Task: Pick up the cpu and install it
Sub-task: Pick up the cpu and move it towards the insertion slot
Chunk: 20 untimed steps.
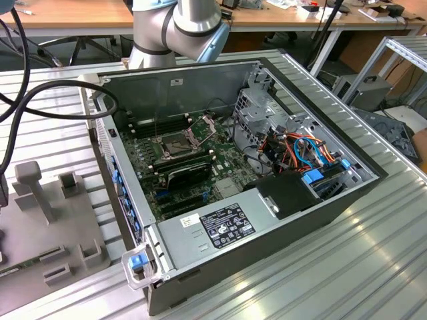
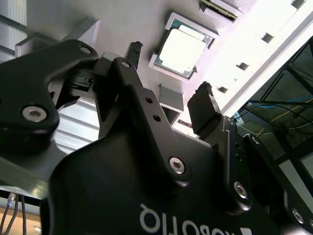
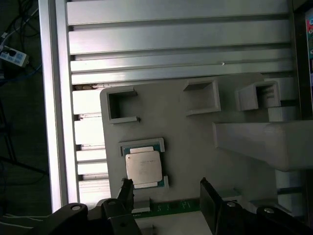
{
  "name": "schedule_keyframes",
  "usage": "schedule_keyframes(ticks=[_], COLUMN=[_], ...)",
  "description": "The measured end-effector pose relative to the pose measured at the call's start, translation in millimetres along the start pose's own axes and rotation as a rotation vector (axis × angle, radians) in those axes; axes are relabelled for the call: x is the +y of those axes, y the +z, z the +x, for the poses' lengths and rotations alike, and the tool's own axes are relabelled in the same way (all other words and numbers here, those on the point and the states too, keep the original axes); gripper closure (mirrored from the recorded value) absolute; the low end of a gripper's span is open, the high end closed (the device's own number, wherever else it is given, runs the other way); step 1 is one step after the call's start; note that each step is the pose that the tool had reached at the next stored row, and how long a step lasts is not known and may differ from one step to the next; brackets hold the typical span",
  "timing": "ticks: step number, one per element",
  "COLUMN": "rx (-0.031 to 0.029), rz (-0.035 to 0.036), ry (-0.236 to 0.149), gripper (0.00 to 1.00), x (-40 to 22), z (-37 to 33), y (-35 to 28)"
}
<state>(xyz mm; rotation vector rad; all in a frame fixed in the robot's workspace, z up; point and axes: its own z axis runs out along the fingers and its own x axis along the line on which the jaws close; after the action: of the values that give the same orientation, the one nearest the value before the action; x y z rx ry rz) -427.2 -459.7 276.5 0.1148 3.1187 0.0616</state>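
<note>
**A:** Status?

**B:** The cpu (image 3: 143,166) lies flat in its nest (image 3: 160,142) on the grey fixture plate (image 3: 195,122), not yet picked. The gripper (image 3: 168,193) hangs over the plate near the nest. Its fingers (image 3: 208,198) are partly open with nothing between them.

**A:** What can go wrong?

**B:** Centring, mainly. In both wrist views the cpu sits nearer one finger than the other. If it closes from that offset, I'd expect one pad to hit first and shove the chip into the nest corners, so it tilts or jams.
The chip is also thin and barely clears the nest, so the pads could land on the corner stops instead of the chip edges.
A green board (image 3: 178,205) lies on the plate just beside the nest, and a descending finger could clip it.

**A:** What does each view add?

**B:** The first wrist view looks down on the plate. It shows the chip inside its corner stops, the plate's other pockets (image 3: 200,98) and the slatted surface (image 3: 171,44) under the plate.
The second wrist view looks along the fingers, so it gives the pad shape and the gap, with the chip bright beyond them.
The exterior view gives the destination. The open computer case (image 1: 287,241) stands beside the plate, on the exterior view's right of it, with the socket (image 1: 175,142) inside. I can't tell whether the socket frame is fully open.
</note>
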Motion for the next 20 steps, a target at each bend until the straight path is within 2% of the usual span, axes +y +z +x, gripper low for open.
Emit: schedule_keyframes(ticks=[4,7,20], rx=[0.0000,0.0006,0.0007], rz=[0.0000,-0.0005,-0.0004], ry=[0.000,-0.018,-0.018], gripper=[0.34,0.34,0.34], x=[0.0,0.0,-0.3], z=[0.0,-0.1,0.1], y=[0.1,0.7,8.7])
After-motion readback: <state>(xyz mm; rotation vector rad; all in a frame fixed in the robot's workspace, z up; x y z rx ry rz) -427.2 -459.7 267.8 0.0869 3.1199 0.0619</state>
